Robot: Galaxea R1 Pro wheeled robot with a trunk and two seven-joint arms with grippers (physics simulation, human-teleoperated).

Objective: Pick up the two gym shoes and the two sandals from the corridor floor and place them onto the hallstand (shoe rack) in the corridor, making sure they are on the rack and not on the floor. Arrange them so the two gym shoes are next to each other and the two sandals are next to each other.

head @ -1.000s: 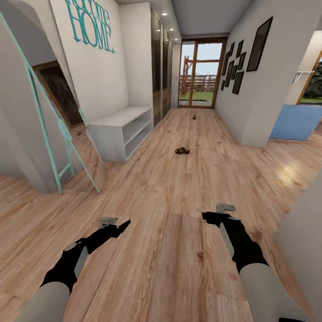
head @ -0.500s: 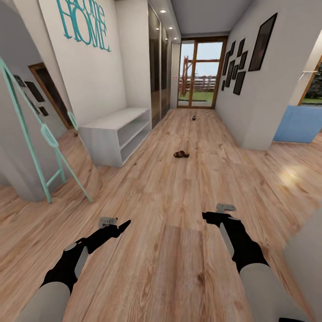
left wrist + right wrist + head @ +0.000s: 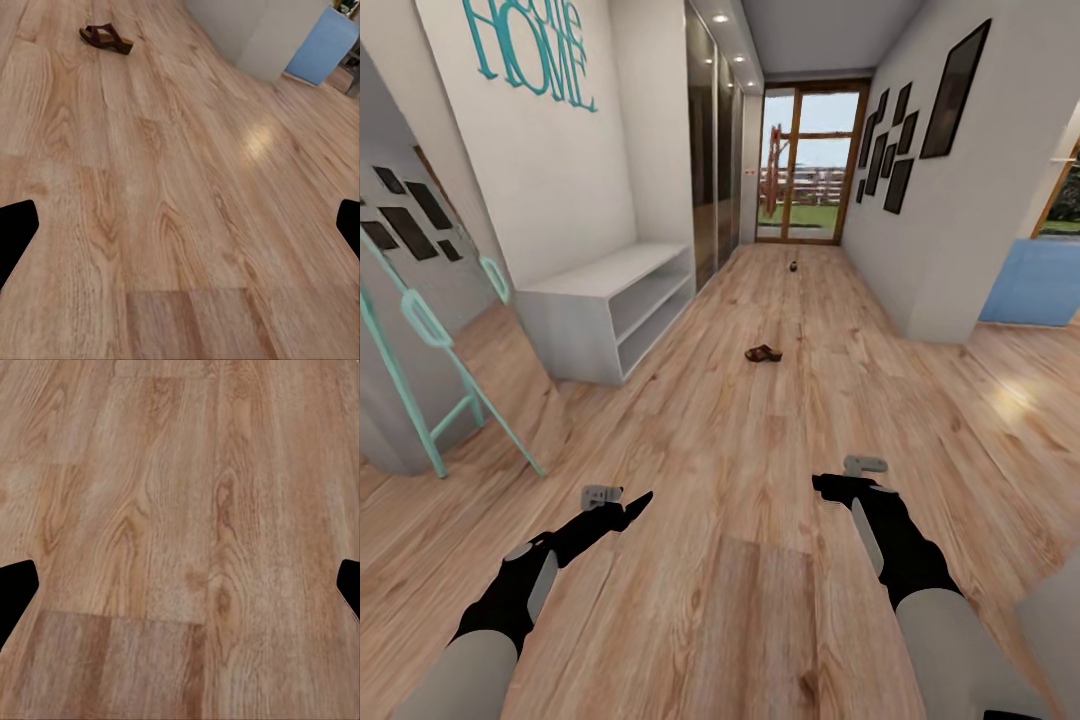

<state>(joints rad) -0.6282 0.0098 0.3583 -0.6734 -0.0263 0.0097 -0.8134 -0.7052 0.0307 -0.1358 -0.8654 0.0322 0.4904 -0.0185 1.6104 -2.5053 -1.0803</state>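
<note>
One brown sandal [image 3: 763, 353] lies on the corridor floor [image 3: 760, 440] in the middle of the passage, well ahead of both arms. The left wrist view shows the same sandal [image 3: 106, 38] with its dark strap, far from the fingers. A small dark thing [image 3: 793, 265] sits further down near the glass door, too small to identify. My left gripper [image 3: 640, 498] [image 3: 180, 229] and right gripper [image 3: 820, 483] [image 3: 180, 585] hover low over bare planks, both open and empty. The gym shoes are out of view.
A plain low white two-tier unit [image 3: 605, 310] stands along the left wall under teal "HOME" letters [image 3: 525, 50]. A teal-framed mirror [image 3: 420, 330] leans at the near left. A white wall corner [image 3: 935, 290] and a blue panel [image 3: 1040, 280] are on the right.
The whole view has advanced down the corridor, so the camera moved. The white unit and the mirror have slid leftward and closer. Both arms hold the same pose.
</note>
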